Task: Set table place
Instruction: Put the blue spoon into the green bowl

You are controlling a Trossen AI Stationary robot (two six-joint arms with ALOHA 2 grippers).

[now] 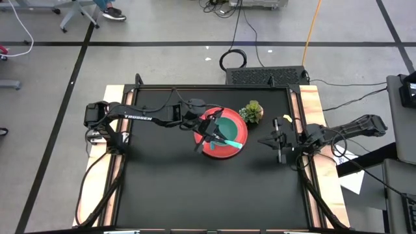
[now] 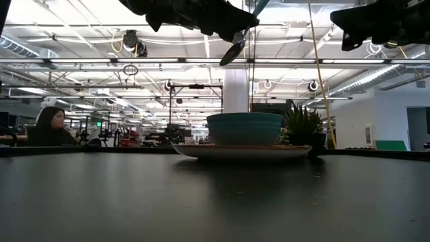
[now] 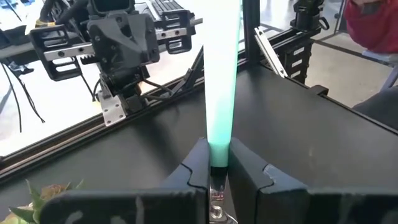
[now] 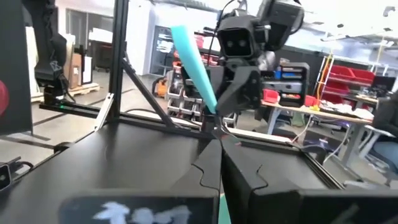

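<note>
A red plate (image 1: 220,151) lies flat on the black table (image 1: 195,188), with a teal bowl (image 2: 245,129) standing on it. My left gripper (image 1: 208,134) hovers over the plate and bowl and is shut on a spoon with a teal handle (image 1: 233,143). The spoon's dark metal bowl (image 2: 232,52) hangs below the gripper (image 2: 225,27). My right gripper (image 1: 262,141) waits, shut and empty, to the right of the plate and above the table; its fingers (image 4: 208,163) meet. My left gripper pinches the spoon between its two fingers at the lower end of the teal handle (image 3: 219,149), where it meets the metal neck. The handle runs on past the fingertips toward the table's right side. The spoon is lifted clear, above the bowl and plate.
A small potted succulent (image 1: 251,112) stands just behind the plate's right side. Pale wooden strips (image 1: 311,110) and frame rails edge the table's short sides. The near half of the table (image 2: 201,202) is bare black top. A person (image 2: 48,126) sits in the room beyond.
</note>
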